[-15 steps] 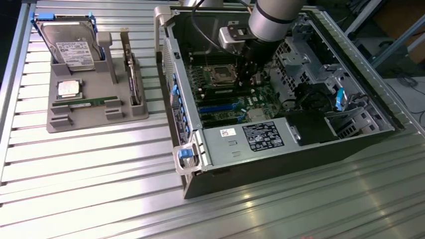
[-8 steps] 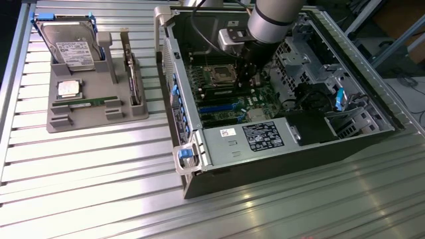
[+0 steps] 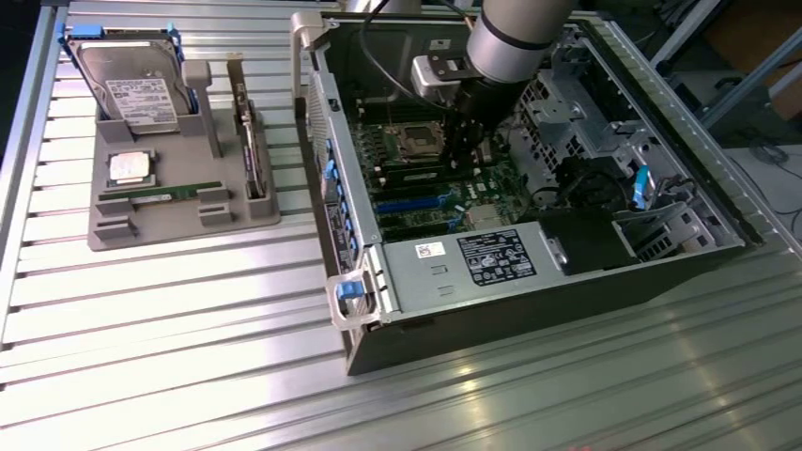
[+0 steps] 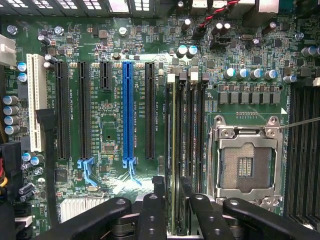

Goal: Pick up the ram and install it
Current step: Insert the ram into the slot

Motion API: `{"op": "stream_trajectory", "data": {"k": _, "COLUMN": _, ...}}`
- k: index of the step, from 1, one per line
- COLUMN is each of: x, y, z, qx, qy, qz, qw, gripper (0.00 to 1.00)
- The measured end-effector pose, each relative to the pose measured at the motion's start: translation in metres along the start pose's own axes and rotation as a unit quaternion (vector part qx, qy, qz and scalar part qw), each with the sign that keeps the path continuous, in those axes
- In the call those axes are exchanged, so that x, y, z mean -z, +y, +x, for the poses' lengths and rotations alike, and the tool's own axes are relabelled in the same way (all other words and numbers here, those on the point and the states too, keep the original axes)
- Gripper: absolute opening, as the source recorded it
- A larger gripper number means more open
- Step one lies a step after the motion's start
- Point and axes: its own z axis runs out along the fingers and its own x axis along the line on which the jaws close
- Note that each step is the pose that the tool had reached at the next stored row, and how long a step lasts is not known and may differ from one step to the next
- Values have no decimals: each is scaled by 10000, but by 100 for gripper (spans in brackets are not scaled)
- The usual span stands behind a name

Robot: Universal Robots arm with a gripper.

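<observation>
- Ram (image 4: 172,150) stands in its slot (image 4: 171,77) beside the empty socket (image 4: 245,162); you seem to be at the seating step.
- Gripper (image 4: 172,187) is open astride it; your next move needs clearance from the stick.

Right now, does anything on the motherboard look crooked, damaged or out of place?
Nothing stands out. The ram stands straight on the motherboard near the empty processor socket; the open gripper straddles its end.

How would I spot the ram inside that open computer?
In the open computer case, find the green motherboard. Between its bright blue slot and the silver processor socket lie long black memory slots. The ram is the thin green stick in the one nearest the blue slot, straddled by the gripper; the others are empty.
</observation>
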Motion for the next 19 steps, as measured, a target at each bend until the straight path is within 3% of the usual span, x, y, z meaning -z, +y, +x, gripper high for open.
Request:
{"op": "stream_trajectory", "data": {"k": 11, "x": 147, "y": -1, "z": -6, "qx": 0, "qy": 2, "qz": 0, "qw": 10000, "gripper": 26}}
{"op": "stream_trajectory", "data": {"k": 15, "x": 346, "y": -4, "z": -15, "qx": 0, "qy": 8, "qz": 0, "qw": 10000, "gripper": 26}}
{"op": "stream_trajectory", "data": {"k": 19, "x": 440, "y": -5, "z": -19, "qx": 0, "qy": 9, "qz": 0, "qw": 10000, "gripper": 26}}
